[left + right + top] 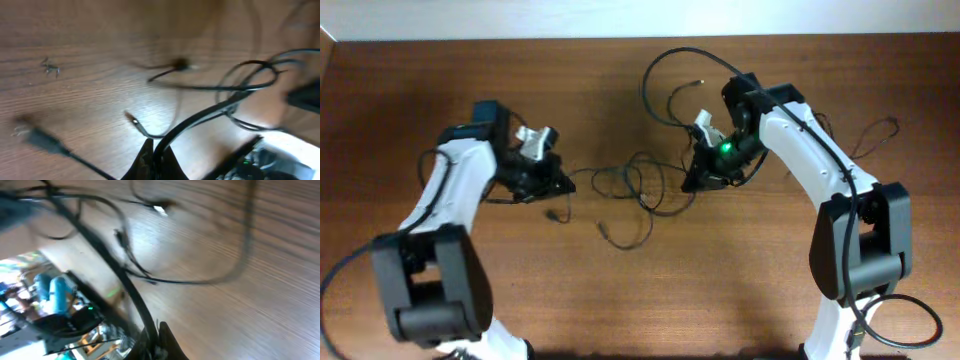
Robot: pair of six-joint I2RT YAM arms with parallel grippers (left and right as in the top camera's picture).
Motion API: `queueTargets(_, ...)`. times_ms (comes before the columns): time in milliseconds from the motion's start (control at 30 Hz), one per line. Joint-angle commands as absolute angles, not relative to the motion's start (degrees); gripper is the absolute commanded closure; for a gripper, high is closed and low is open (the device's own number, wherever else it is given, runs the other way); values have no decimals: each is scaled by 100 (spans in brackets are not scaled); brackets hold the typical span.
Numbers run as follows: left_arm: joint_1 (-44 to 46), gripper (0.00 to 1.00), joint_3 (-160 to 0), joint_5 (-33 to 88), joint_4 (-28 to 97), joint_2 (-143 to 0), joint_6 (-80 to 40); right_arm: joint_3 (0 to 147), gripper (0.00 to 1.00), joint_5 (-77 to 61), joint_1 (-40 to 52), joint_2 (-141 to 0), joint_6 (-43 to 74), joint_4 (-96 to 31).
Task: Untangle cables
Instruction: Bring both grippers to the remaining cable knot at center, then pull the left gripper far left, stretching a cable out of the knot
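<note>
Where the cables (638, 190) lie tangled on the desk (650, 300), mid-width, I find the left fingers (143, 167) pinched shut on one strand at the tangle's left end. The right fingers (167, 341) are likewise clamped on a strand at its right end. One loose plug (553, 215) rests beside the left fingers.

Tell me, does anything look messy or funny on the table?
Yes. The cables lie in a tangle of crossing loops on the table, pinched by the left fingers and the right fingers. Nothing looks broken or spilled.
</note>
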State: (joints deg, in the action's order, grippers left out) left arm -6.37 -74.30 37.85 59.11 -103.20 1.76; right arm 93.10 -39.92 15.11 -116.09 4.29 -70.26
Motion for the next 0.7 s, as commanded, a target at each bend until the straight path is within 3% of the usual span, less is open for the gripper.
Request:
queueTargets(0,-1273,100,-7537,4930,5898,-9439,432,9288,96,-3262,1448,-11469,384,-7078)
queueTargets(300,-2915,100,-7907,5120,5728,-7334,-200,9288,96,-3203,1448,-11469,386,-6932)
queueTargets(500,-3103,100,-7902,4064,5774,-7212,-856,9288,95,-1035,1450,-11476,1146,-6873)
queueTargets(533,-3103,100,-7902,4064,5774,-7229,-856,9286,86,-1026,1450,-11476,1149,-6873)
queueTargets(600,-3103,100,-7900,4064,5776,-7240,-856,9277,44,-1028,1468,-11476,1146,-6879)
queueTargets(667,-3103,100,-7900,4066,5793,-7240,-856,9277,31,-1098,1492,-11476,1149,-6879)
